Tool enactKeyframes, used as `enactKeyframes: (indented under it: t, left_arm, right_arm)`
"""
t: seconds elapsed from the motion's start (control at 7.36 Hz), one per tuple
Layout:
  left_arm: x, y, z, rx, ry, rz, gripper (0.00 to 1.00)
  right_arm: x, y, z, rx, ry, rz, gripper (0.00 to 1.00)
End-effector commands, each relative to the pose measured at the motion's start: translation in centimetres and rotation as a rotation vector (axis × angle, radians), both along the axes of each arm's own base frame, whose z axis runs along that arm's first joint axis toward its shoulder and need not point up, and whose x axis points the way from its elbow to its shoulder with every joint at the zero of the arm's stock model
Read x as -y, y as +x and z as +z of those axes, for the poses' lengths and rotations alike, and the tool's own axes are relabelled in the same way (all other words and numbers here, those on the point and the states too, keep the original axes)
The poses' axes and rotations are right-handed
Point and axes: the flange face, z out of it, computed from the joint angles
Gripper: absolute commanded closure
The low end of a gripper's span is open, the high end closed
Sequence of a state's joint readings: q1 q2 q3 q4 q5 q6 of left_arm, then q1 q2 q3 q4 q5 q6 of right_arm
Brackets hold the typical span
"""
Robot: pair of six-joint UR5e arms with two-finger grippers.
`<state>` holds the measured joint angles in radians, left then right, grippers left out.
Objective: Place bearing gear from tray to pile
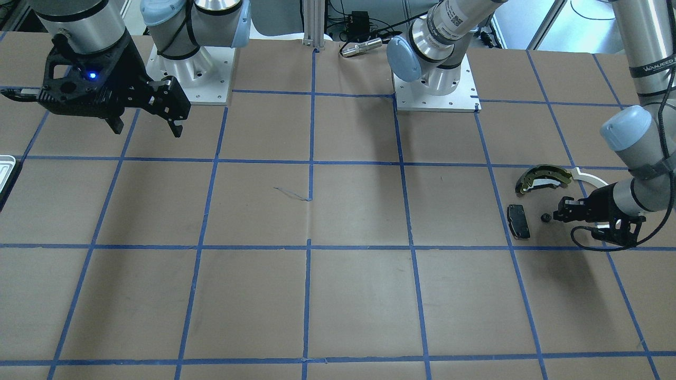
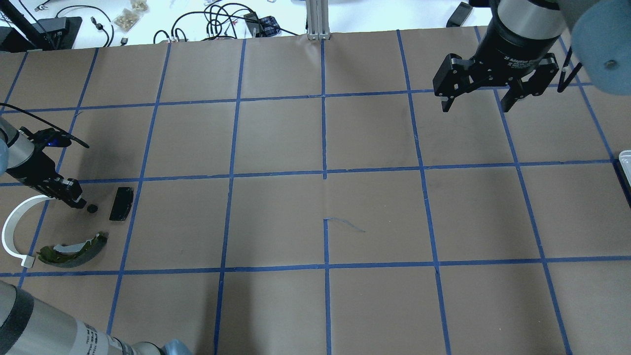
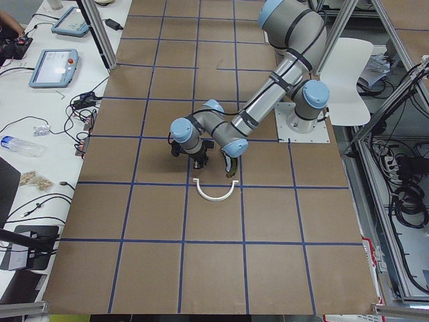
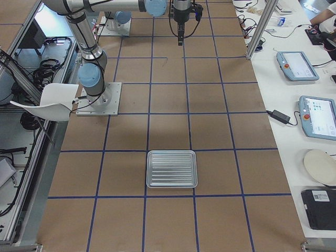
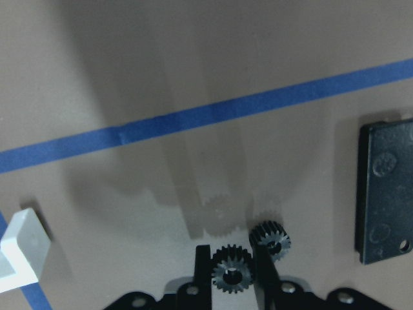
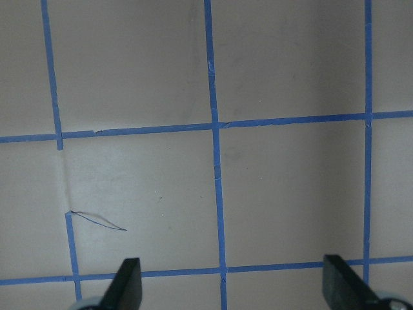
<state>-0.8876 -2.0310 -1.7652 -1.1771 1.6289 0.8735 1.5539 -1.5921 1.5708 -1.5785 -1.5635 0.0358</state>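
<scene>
My left gripper [image 5: 233, 279] is low over the table, shut on a small black bearing gear [image 5: 231, 271]. A second black gear [image 5: 271, 239] lies on the paper just beyond the fingertips; it also shows in the overhead view [image 2: 91, 208]. The pile is around them: a black rectangular pad [image 2: 121, 203], an olive-gold brake shoe [image 2: 74, 249] and a white arc strip [image 2: 10, 231]. The silvery tray [image 4: 171, 168] lies far off at the robot's right end and looks empty. My right gripper [image 2: 477, 104] hangs open and empty high over the table.
Brown paper with a blue tape grid covers the table. The two arm bases [image 1: 435, 79] stand at the robot's edge. Cables and tablets [image 4: 296, 65] lie on the side bench beyond the table.
</scene>
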Motion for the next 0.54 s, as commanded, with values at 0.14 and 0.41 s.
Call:
enactKeyframes:
  t: [0.14, 0.41]
  left_arm:
    - [0.26, 0.17, -0.78, 0.004, -0.003, 0.003, 0.32]
    - [0.52, 0.44, 0.03, 0.015, -0.008, 0.003, 0.07]
  right_arm:
    - [0.05, 0.0, -0.13, 0.0, 0.001, 0.001, 0.0]
    - [0.05, -0.01, -0.13, -0.001, 0.001, 0.001, 0.0]
